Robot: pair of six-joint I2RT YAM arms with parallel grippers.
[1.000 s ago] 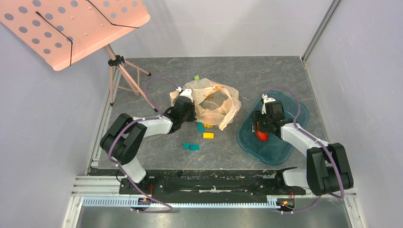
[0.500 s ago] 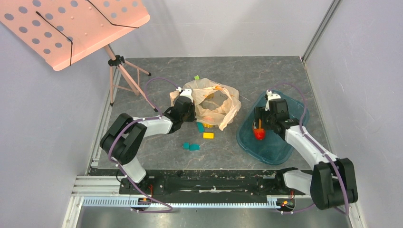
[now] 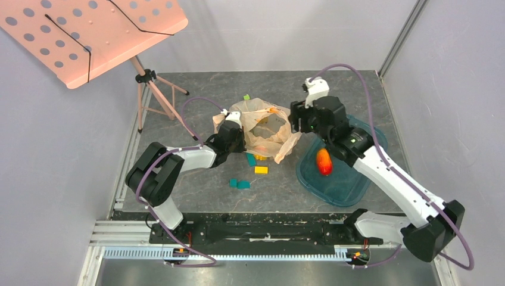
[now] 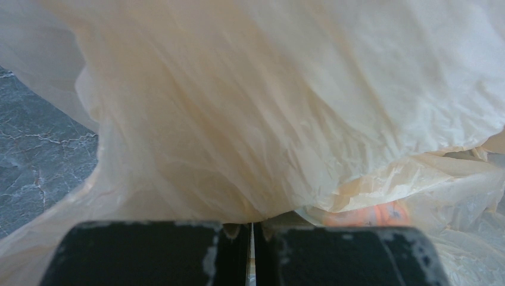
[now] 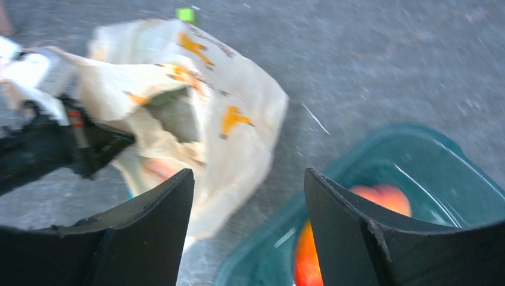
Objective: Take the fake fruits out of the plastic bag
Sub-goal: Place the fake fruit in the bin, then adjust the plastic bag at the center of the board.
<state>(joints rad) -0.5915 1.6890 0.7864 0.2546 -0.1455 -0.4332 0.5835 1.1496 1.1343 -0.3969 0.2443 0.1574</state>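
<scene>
"Top external view: where are the fake fruits found?"

"One orange-red fruit [image 3: 323, 161] is seen lying in the teal tray [image 3: 348, 186], out of the plastic bag [image 3: 280, 142]. An orange-pink shape [image 3: 268, 124] shows in the bag's open mouth and is judged to be the second fruit, not yet removed. The bag lies crumpled mid-tabletop [image 3: 333, 95], just left of the tray."

"And the claws?"

"The left claw [image 4: 251, 229] is closed, with the bag's thin film pinched between its fingers at the left rim. The right claw [image 5: 249, 185] is held wide apart and empty, above the gap between bag and tray."

"What could go wrong?"

"Film could be nipped together with the fruit, so the whole bag would be lifted. The mouth could collapse if the left pinch slipped. The small building blocks [image 3: 261, 170] beside the bag could be knocked if the bag were dragged."

"Any writing?"

"Orange marks [image 5: 231, 119] and small dark lettering are printed on the bag. They are blurred and nothing can be read. No brand is visible."
</scene>
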